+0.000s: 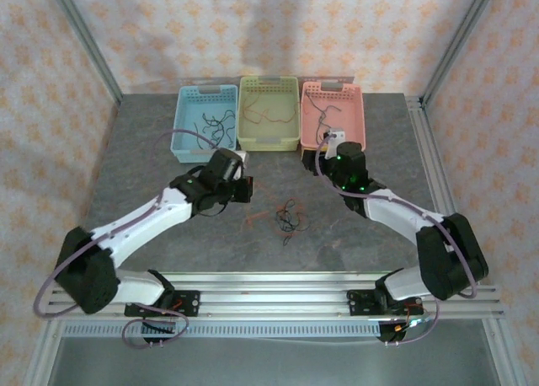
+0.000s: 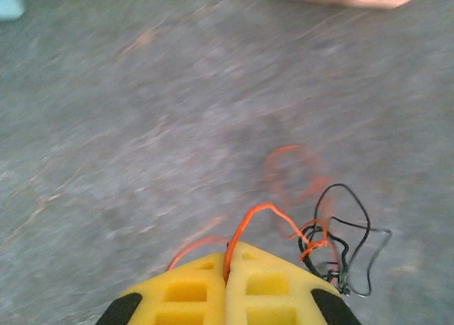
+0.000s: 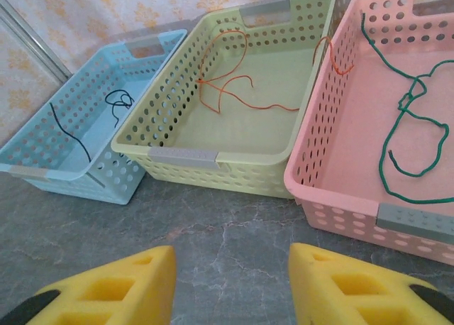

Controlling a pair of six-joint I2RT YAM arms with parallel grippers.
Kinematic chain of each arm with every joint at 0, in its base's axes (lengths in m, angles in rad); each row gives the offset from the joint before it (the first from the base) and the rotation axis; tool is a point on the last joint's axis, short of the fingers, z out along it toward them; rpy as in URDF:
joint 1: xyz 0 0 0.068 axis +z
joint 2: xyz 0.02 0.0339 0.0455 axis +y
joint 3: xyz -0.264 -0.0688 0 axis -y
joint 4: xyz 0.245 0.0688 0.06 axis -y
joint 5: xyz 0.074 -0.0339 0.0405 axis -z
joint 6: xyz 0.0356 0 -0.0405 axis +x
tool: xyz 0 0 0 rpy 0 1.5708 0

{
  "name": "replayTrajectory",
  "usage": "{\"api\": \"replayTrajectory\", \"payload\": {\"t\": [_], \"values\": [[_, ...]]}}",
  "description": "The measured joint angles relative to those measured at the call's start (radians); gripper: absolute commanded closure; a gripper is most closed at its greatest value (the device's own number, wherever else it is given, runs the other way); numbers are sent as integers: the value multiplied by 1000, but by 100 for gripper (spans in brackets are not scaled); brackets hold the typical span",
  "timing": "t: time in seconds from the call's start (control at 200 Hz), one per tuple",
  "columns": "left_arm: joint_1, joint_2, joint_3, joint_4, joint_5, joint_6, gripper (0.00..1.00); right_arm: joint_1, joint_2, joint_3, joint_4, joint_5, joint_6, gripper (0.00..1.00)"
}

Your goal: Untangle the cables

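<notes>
The left tool (image 2: 227, 252) clamps an orange cable (image 2: 259, 209); the right tool (image 3: 231, 268) gapes empty.

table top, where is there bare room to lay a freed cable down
Bare table lies left of the blue basket and the left arm, also between the cable tangle and the near rail. Crowded: the middle, where the left gripper pinches an orange cable by the tangle, and right of it under the right arm.

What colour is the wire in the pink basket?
The wire is green; right wrist view shows it best.
</notes>
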Motion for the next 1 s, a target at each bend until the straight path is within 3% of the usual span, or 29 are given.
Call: {"api": "replayTrajectory", "payload": {"t": [0.11, 0.375, 0.55, 1.001], "values": [[23, 82, 0, -32, -60, 0, 100, 14, -13, -2, -42, -29, -40, 56], [63, 109, -26, -10, -61, 0, 100, 82, 56, -22, -94, -140, -203, 59], [63, 108, -51, 9, -57, 0, 100, 148, 161, -9, -149, -222, -329, 53], [63, 107, -60, 29, -53, 0, 100, 188, 312, 146, -270, -355, -548, 42]]}}
